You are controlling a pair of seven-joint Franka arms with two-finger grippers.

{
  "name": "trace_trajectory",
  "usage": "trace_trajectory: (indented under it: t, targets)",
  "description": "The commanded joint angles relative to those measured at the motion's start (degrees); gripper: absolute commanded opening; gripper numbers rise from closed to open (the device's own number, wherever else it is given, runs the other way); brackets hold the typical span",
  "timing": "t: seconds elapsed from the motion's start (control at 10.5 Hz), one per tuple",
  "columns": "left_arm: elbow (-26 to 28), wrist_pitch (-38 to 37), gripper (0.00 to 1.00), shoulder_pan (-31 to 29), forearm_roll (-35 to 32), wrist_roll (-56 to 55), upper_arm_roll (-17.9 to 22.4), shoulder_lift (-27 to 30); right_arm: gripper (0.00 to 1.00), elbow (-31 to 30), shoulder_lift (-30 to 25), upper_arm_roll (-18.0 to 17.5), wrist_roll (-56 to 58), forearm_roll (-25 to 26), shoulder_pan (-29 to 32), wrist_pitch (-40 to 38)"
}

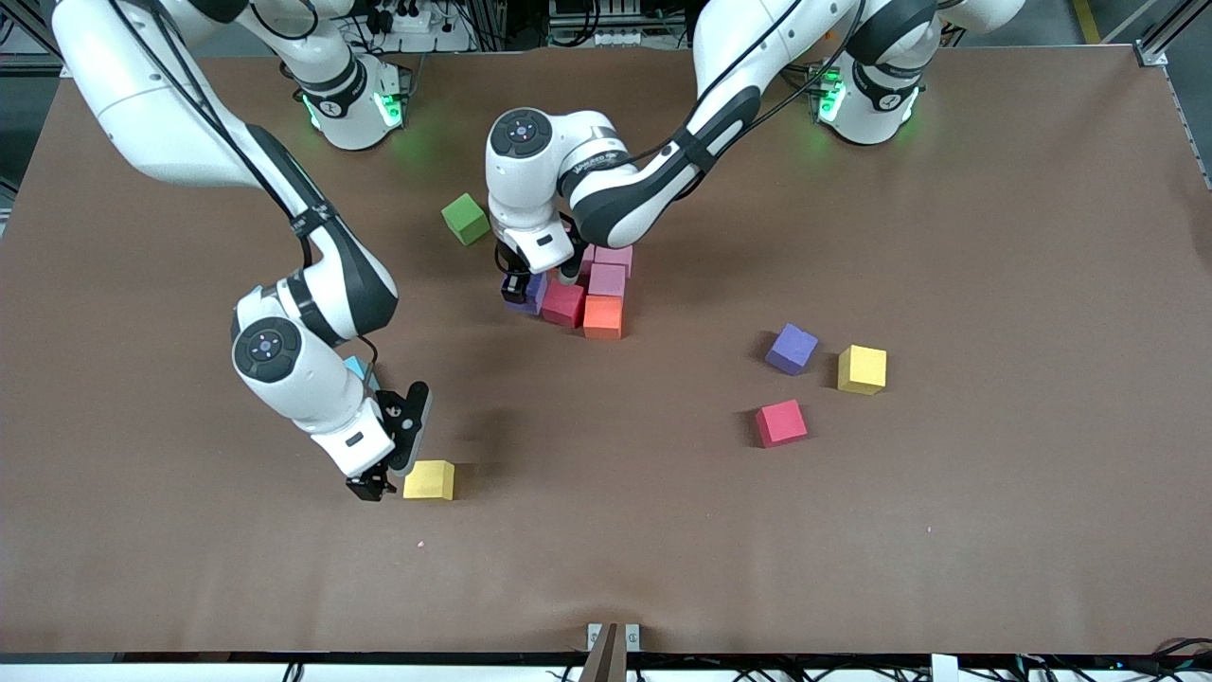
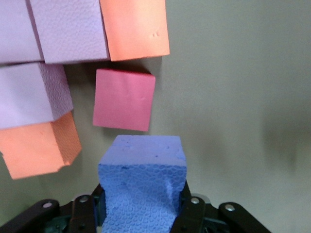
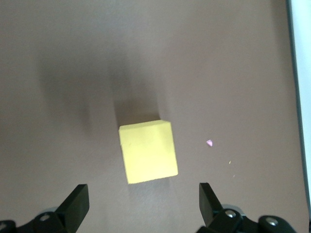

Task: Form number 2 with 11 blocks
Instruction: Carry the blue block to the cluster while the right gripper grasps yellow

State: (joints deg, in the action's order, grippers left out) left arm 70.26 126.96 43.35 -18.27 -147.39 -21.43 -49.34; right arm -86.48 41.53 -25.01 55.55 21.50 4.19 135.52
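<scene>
**Purple cube going into the digit; yellow cube next in line**

Your left gripper is clenched on a purple block, well above the table right by the partial number 2. Directly ahead of its fingers lies a red cube, with an orange cube and pink cubes past it, and a second orange cube off to one side. I judge this the placing step. The purple block sits a little apart from the red one, so you likely need to nudge it flush and square before letting go.

The cluster's long axis runs from the left arm's base toward the front camera. It is incomplete, so I can't yet read top or bottom of the digit.

Your right gripper hangs released over a yellow block, which lies just ahead of the spread jaws, slightly skewed to them. A descent and small wrist turn look called for.

A light blue cube peeks from under the right arm. A green cube sits unused.
</scene>
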Motion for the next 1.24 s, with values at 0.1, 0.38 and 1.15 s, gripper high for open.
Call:
trace_trajectory:
  t: [0.1, 0.38, 1.15]
  targets:
    - [-3.8, 0.3, 0.31, 1.4, 3.7, -4.3, 0.9, -2.4, 1.0, 3.9, 5.1, 1.5, 1.0, 0.7, -2.2, -0.4]
    - [-3.9, 0.8, 0.31, 2.3, 3.8, -4.2, 0.8, -5.1, 1.0, 4.1, 7.6, 2.4, 0.6, 0.7, -3.3, 2.8]
    - [-3.6, 0.8, 0.31, 2.1, 4.0, -3.8, 1.0, -7.3, 1.0, 10.2, 11.9, 5.5, 0.9, 0.7, -5.9, 3.0]
